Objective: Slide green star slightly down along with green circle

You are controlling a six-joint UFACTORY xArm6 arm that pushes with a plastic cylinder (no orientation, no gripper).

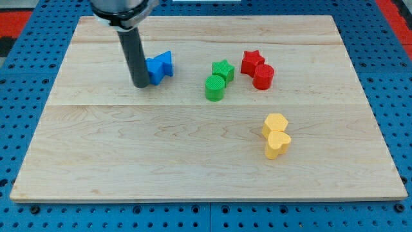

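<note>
The green star (223, 69) sits a little above the board's middle. The green circle (214, 88) touches it at its lower left. My tip (140, 84) rests on the board at the view's upper left, far to the left of both green blocks. It stands right against the left side of the blue blocks (159, 66), whose shapes are partly hidden by the rod.
A red star (252, 61) and a red circle (264, 76) sit touching just right of the green star. A yellow hexagon (275, 123) and a yellow heart (277, 144) sit together at the lower right. The wooden board (129, 161) ends in blue pegboard all round.
</note>
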